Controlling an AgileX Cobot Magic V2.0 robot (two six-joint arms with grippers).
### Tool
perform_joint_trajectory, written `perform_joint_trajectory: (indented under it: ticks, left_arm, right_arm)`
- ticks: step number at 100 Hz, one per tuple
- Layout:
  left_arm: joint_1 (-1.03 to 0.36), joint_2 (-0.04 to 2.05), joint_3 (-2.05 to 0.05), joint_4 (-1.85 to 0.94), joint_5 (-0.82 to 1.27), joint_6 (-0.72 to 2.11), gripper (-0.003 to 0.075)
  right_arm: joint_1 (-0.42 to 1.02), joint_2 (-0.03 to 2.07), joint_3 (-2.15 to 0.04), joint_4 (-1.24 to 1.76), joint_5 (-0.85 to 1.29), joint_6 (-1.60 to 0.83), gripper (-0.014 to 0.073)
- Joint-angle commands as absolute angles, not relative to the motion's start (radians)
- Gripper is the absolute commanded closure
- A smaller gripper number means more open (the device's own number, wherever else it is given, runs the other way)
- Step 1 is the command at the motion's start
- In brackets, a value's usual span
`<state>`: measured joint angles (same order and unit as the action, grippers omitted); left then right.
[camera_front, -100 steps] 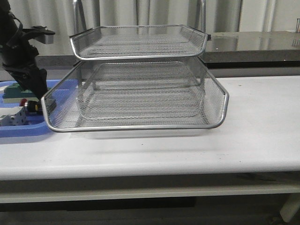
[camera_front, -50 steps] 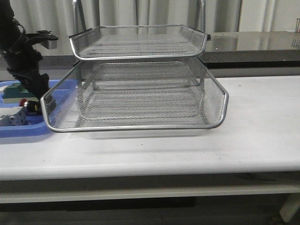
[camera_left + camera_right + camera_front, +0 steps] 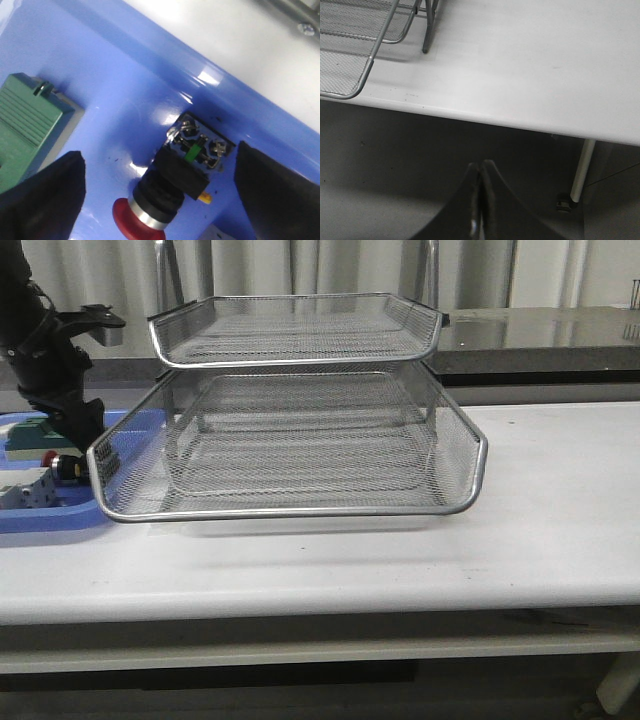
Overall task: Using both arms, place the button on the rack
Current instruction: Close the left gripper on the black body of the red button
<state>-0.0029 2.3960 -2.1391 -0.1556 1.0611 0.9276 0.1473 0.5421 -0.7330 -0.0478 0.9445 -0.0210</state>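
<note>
Left of the rack [image 3: 290,410], the left tool [image 3: 160,200] is seen lowered over the blue tray [image 3: 40,512], its jaws spread wide with one finger on each side of the button [image 3: 172,190] and neither touching it. The button lies on its side on the tray floor, just left of the rack's lowest tier, with a green block [image 3: 27,125] beside it and a white part [image 3: 28,490] near it in the front view. The button is judged to be light, stiff and hard; its red head and round barrel would likely roll or slip under the fingers, so the squared rear block or the black collar next to it is suggested as the place to be gripped. Little room is left there: the tray wall and the rack's rim stand close by, so a straight lift is judged safest before any travel toward the rack. The rack's tiers are open at the front, with clearance between them. Right of the rack, bare bench [image 3: 560,480] is seen. The right tool [image 3: 480,200] is held beyond the bench edge with its fingers pressed together, nothing between them
</note>
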Motion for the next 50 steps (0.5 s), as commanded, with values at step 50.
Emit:
perform_joint_trajectory:
  ticks: [50]
  left_arm:
    - [-0.005,2.396,-2.177,-0.194,1.033,0.931,0.0143]
  right_arm:
    - [0.147,0.544,-0.764,-0.051,0.883,-0.024,0.0662]
